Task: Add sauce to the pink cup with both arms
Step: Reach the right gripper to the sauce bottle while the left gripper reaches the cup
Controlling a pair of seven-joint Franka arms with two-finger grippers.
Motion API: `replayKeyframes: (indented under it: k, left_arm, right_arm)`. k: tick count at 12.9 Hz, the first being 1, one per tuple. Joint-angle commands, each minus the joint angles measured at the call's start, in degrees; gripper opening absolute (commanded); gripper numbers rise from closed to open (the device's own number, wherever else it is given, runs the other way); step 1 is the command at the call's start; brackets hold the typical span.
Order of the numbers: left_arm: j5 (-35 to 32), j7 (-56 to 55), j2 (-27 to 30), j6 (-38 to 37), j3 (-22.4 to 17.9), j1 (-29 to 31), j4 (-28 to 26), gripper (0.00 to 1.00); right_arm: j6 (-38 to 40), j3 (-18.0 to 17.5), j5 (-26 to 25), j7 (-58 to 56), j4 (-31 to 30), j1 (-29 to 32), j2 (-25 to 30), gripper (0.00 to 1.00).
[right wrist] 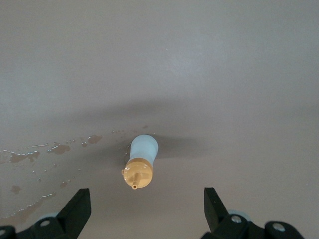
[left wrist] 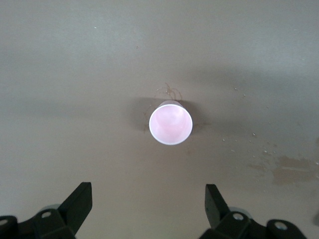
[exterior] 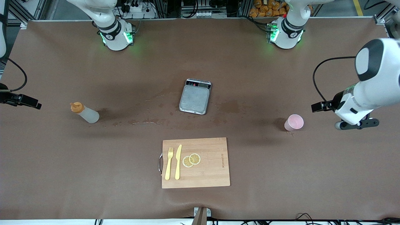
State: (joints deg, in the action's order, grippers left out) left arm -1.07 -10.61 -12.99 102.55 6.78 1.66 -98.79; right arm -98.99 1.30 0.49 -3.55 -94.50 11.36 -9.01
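Scale [exterior: 195, 96] mid-table. Cutting board [exterior: 196, 162] nearer the front camera than the scale — fork [exterior: 169, 163], knife [exterior: 178, 162] and two lemon slices [exterior: 191, 160] on it. Sauce [exterior: 85, 112] toward the right arm's end; pink cup [exterior: 294, 122] toward the left arm's end — well apart.

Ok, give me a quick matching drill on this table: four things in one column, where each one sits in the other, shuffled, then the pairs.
Things:
1. sauce
2. cup
3. scale
4. fork

Places:
A. mid-table, between the two arm bases and the board
B. on the board, beside the knife
C. upright toward the right arm's end of the table
D. upright toward the left arm's end, near the open left tool

Pairs: 1-C, 2-D, 3-A, 4-B
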Motion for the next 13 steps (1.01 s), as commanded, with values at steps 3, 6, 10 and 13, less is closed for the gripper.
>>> replayKeyframes:
  k: [3,6,10,13]
  left_arm:
    - [0.36,-0.2,-0.28,12.13,-0.01,0.36,-9.82,1.0]
    - [0.28,-0.47,-0.28,18.63,-0.01,0.45,-16.32,1.0]
    - [0.27,-0.56,-1.86,24.71,-0.19,0.63,-20.03,1.0]
    - [0.27,-0.55,-4.93,28.4,-0.1,1.51,-20.03,1.0]
  right_arm:
    - [2.56,-0.68,3.63,6.88,3.97,3.4,-4.34,1.0]
    - [3.97,-0.68,9.69,9.52,4.94,8.57,-8.81,1.0]
    - [11.26,-0.68,20.22,15.82,7.05,16.92,-17.69,1.0]
    - [12.24,-0.68,22.28,23.2,7.14,17.91,-21.12,1.0]
